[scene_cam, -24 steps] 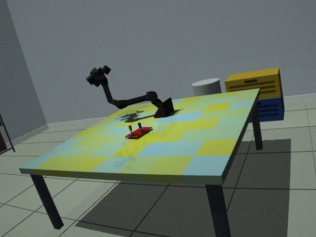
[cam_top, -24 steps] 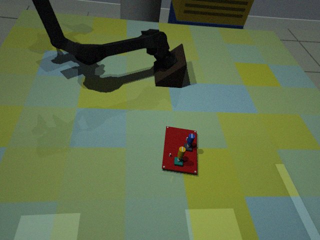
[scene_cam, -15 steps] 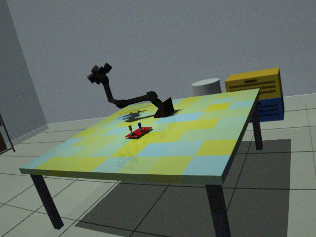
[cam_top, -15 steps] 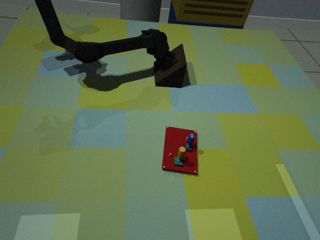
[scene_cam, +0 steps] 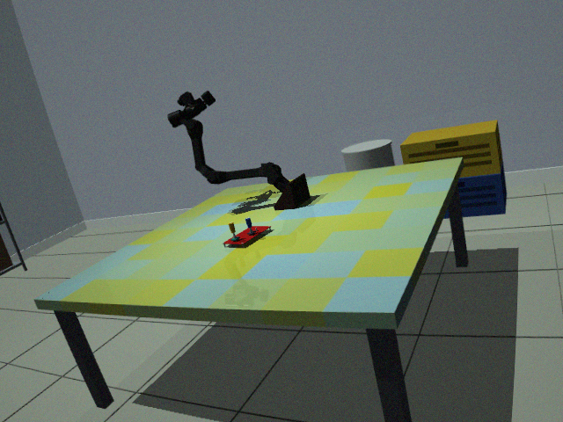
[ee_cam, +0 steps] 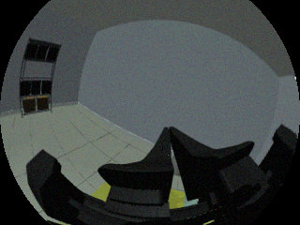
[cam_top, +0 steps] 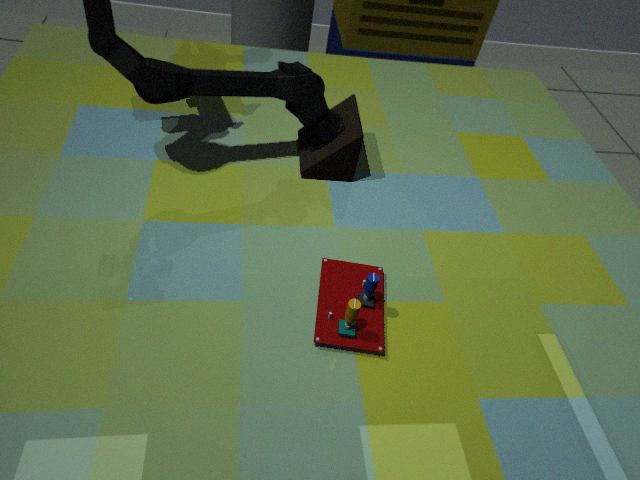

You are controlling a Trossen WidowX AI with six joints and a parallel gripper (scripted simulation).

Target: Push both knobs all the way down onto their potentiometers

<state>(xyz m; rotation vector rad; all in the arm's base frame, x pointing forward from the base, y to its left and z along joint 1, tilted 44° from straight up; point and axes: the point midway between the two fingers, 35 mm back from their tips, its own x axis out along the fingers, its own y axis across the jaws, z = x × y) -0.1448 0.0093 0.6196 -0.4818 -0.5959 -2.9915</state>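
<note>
On the table (cam_top: 180, 361) (scene_cam: 227, 313), in front of the arm's mount: a thin, rectangular red circuit board (cam_top: 336, 286) (scene_cam: 259, 230), raised on short legs. Above and well apart from it, an end effector (scene_cam: 193, 106) (ee_cam: 168, 130) with black, tapering fingers brought together at the tips, with nothing between them.

Probably light and rigid, likely to skid or tip under an off-centre push. Best left ungripped at the edges; better to press straight down on each knob's flat top with the joined fingertips. Likely smooth, hard plastic in both the yellow cylindrical knob (cam_top: 353, 312) (scene_cam: 231, 228), over a square teal potentiometer base (cam_top: 346, 328), and the blue cylindrical knob (cam_top: 371, 284) (scene_cam: 248, 222), over a dark grey base (cam_top: 366, 300). Both perched high, with pale shaft visible beneath. Sideways load likely to strain the joints. Glossy-looking patchwork underneath, in yellow, green and pale blue.
</note>
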